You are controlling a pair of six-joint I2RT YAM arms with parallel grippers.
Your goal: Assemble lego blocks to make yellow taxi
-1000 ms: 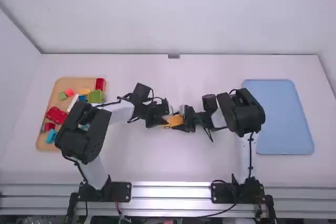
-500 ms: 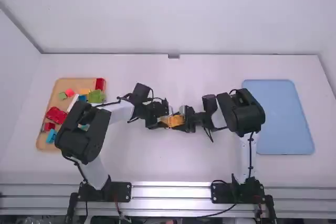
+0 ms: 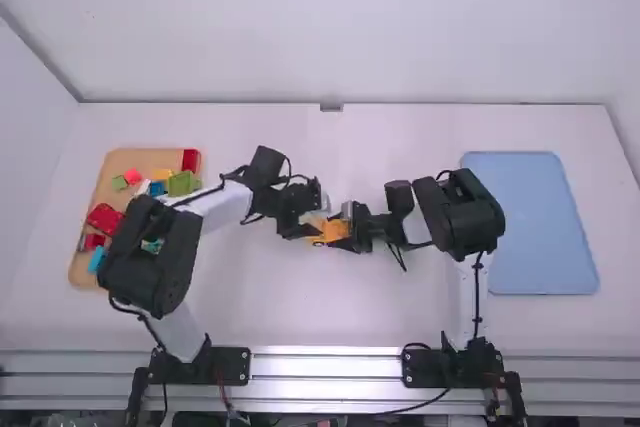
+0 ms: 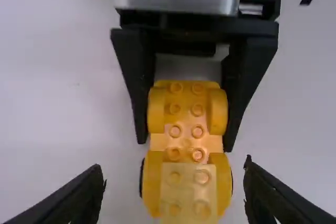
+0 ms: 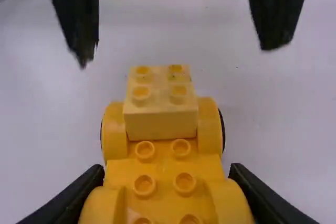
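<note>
Right gripper [image 5: 167, 174] clamped on both sides of car base [image 4: 186, 141], mid-table [image 3: 330, 317]. Left gripper [image 4: 174, 166] spread wide, clear of block [image 5: 161, 121]. Likely light, stiff, slick plastic; grip block by flat sides, keep base pinned.

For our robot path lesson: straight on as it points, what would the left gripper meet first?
Probably the pale yellow block on the car base, between the left gripper's open fingers; depth is unclear.
</note>
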